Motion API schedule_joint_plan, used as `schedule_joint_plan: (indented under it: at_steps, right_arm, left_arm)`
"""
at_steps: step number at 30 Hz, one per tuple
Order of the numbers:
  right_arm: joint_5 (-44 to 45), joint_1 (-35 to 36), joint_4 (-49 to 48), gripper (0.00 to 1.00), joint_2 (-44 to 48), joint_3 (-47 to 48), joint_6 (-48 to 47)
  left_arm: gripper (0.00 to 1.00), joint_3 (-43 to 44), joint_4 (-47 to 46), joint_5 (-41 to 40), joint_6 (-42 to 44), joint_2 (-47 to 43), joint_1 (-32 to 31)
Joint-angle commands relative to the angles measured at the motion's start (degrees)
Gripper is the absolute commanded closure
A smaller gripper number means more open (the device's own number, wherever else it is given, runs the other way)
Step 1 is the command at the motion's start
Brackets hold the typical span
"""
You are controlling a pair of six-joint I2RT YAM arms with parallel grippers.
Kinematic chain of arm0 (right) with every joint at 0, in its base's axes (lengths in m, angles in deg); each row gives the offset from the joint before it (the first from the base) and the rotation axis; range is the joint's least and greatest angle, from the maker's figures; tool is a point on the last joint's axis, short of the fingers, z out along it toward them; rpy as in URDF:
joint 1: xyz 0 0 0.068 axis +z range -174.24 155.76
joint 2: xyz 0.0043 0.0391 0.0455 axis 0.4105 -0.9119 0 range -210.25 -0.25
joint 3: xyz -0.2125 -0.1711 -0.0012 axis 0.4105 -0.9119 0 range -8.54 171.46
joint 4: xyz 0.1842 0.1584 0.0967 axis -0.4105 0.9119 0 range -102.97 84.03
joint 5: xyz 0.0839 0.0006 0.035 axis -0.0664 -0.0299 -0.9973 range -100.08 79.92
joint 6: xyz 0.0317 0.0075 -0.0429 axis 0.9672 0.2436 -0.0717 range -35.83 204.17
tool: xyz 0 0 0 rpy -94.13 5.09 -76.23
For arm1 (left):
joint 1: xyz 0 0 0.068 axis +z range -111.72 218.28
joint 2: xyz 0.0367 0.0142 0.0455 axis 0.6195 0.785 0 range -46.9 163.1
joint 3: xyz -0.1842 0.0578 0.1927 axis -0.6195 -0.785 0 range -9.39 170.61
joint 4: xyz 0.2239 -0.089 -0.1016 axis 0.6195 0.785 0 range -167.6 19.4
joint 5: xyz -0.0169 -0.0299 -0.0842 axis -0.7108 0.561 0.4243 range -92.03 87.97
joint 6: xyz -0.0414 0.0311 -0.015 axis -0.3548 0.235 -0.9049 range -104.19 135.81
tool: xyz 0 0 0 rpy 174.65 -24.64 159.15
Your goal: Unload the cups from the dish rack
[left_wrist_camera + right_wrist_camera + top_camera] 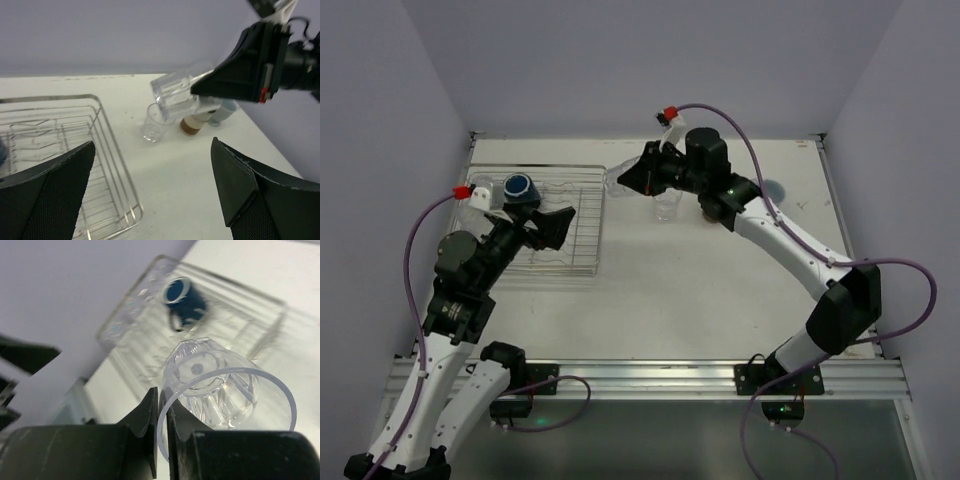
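The silver wire dish rack (pixel 582 205) lies at the table's left, with a dark blue handled mug (pixel 520 187) at its far left. My left gripper (pixel 552 228) is open and empty over the rack's right part; its view shows the rack (pixel 75 150) and bare table between its fingers. My right gripper (pixel 632 178) is shut on the rim of a clear tumbler (pixel 215 385), held tilted in the air just right of the rack (pixel 140 340). The held tumbler (pixel 172 92) hangs above a second clear tumbler (pixel 154 125) standing on the table.
A brown-tan cup (pixel 190 125) and a pale blue cup (pixel 222 112) stand on the table to the right of the standing tumbler, under my right arm. Purple walls close in the table on the left, back and right.
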Motion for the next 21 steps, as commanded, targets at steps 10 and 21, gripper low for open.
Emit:
schedule_joint_plan:
  at_steps: [10,21]
  right_arm:
    - [33.8,-2.8,50.2,1.0,-24.4,39.5,-29.0]
    - [34.5,-3.5,54.0,1.0,-33.6,47.8,-32.0]
  left_arm:
    - [0.0,-5.9,8.6,-8.8,9.5,-2.7,-0.2]
    - [0.0,-6.5,8.9,-8.0,9.7,-2.5,-0.4]
